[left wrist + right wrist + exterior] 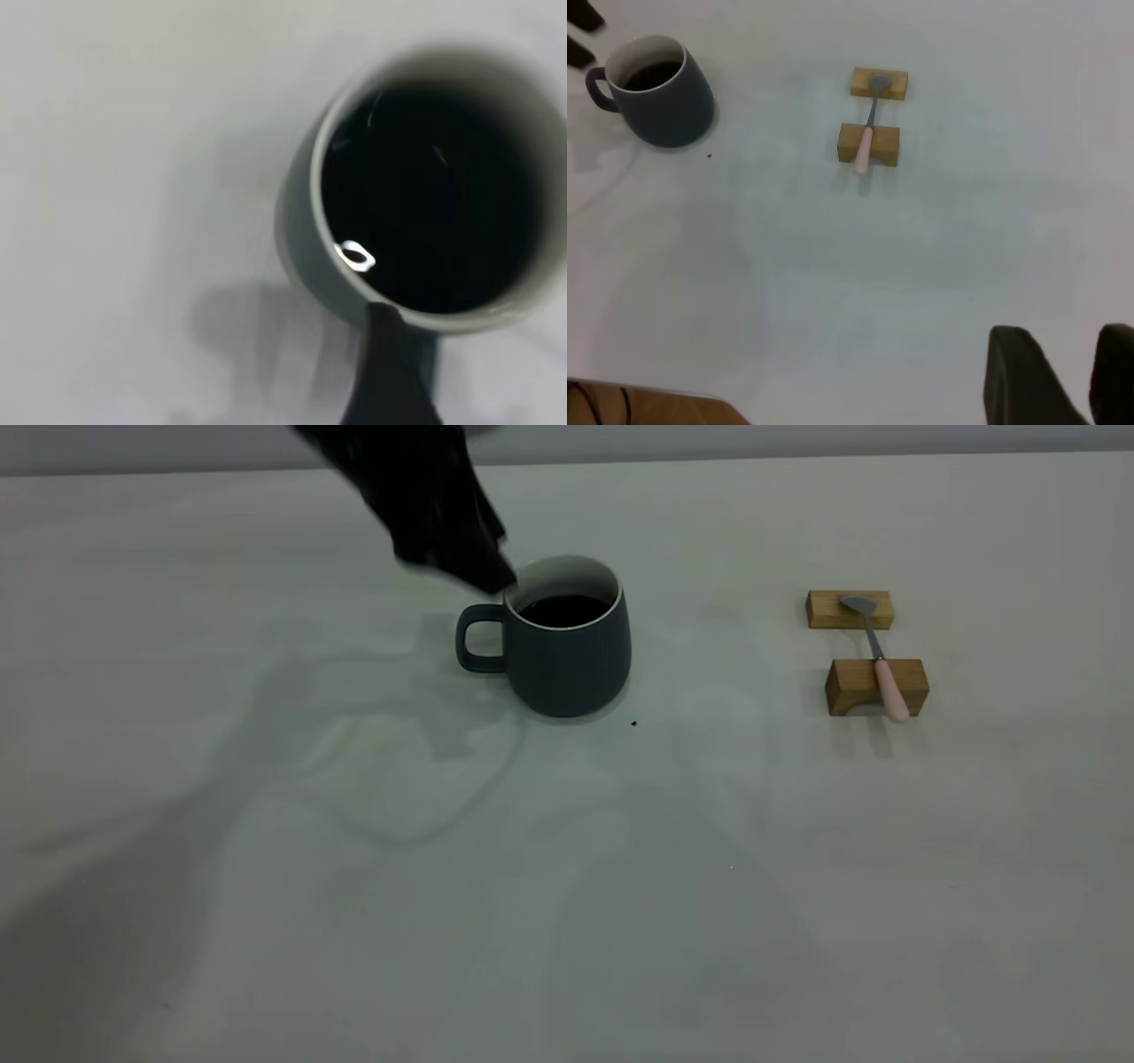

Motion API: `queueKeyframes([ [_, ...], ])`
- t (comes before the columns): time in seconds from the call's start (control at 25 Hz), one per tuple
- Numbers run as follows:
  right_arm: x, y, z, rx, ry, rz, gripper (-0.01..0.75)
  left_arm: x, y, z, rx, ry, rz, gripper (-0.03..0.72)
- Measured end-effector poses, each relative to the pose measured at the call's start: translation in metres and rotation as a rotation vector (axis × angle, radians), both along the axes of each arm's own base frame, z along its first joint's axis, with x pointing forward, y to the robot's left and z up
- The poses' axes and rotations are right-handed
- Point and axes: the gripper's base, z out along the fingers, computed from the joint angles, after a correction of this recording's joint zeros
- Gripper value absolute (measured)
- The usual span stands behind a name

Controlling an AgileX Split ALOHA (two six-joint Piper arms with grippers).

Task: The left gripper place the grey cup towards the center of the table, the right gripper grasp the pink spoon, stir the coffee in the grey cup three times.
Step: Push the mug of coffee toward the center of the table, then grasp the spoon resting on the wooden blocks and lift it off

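Note:
The grey cup (567, 657) stands upright on the table (620, 886), midway from left to right, toward the far side, its handle (477, 639) pointing left. Dark coffee (563, 609) fills it, also seen in the left wrist view as coffee (434, 195). My left gripper (493, 577) hangs blurred just above the rim on the handle side, open, with one finger (390, 376) outside the cup wall. The pink spoon (889, 688) lies across two wooden blocks at the right. My right gripper (1063, 341) is open and empty, well away from the spoon (865, 152).
The spoon's metal bowl rests on the farther block (828, 609) and its handle on the nearer block (852, 686). A tiny dark speck (633, 724) sits just in front of the cup. A brown edge (656, 407) shows past the table's border in the right wrist view.

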Motion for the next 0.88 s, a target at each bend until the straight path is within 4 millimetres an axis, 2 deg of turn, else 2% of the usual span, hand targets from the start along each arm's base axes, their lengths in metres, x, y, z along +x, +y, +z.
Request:
queueKeyframes([
  [0.12,0.000,0.000,0.000,0.000,0.000,0.000,0.237,-0.009,0.007,0.055,0.040,-0.021,0.029,0.568],
  [0.24,0.000,0.000,0.000,0.000,0.000,0.000,0.237,-0.024,0.018,0.118,0.043,-0.023,0.172,0.568],
  [0.4,0.000,0.000,0.000,0.000,0.000,0.000,0.237,-0.061,0.037,0.201,0.000,-0.031,0.445,0.568],
  [0.52,0.000,0.000,0.000,0.000,0.000,0.000,0.237,-0.093,0.054,0.246,-0.014,-0.018,0.647,0.568],
  [0.68,0.000,0.000,0.000,0.000,0.000,0.000,0.237,-0.138,0.080,0.277,0.070,0.034,0.857,0.568],
  [0.8,0.000,0.000,0.000,0.000,0.000,-0.001,0.237,-0.158,0.093,0.277,0.126,0.059,0.956,0.568],
  [0.88,0.000,0.000,0.000,0.000,0.000,-0.002,0.237,-0.169,0.098,0.263,0.157,0.097,1.004,0.568],
])
